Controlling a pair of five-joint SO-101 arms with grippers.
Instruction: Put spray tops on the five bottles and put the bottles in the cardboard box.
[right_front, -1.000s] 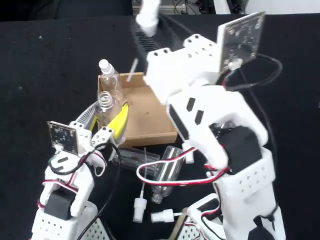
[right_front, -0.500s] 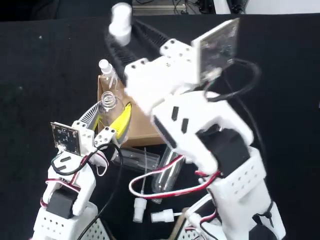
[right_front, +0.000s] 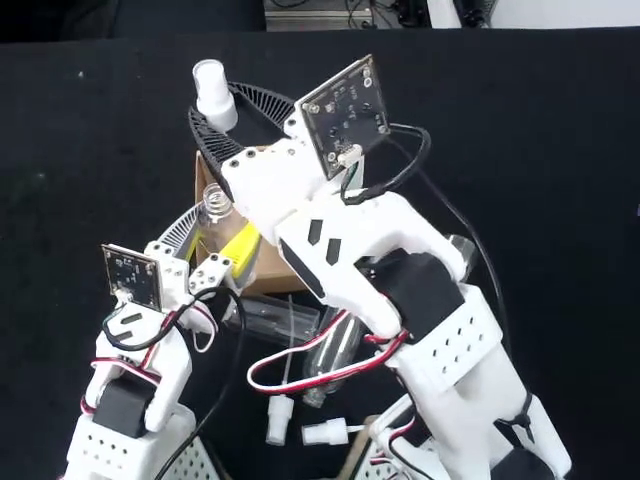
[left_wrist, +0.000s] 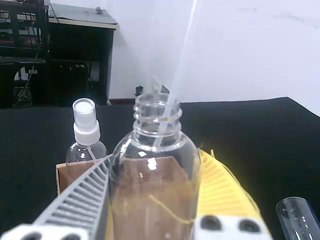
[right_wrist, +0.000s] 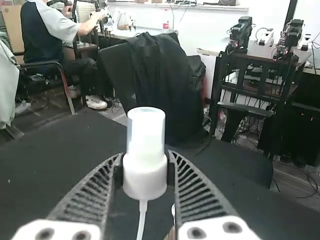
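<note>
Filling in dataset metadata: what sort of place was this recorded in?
Most likely a robotics lab or workshop. The table is draped in black cloth, and the right wrist view shows metal racks loaded with equipment and cables, plus a workbench along a white wall.

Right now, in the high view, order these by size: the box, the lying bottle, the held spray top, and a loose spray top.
1. Box, partly hidden.
2. Lying bottle.
3. Held spray top and loose spray top look alike; the held one sits nearer the camera, so unranked.
</note>
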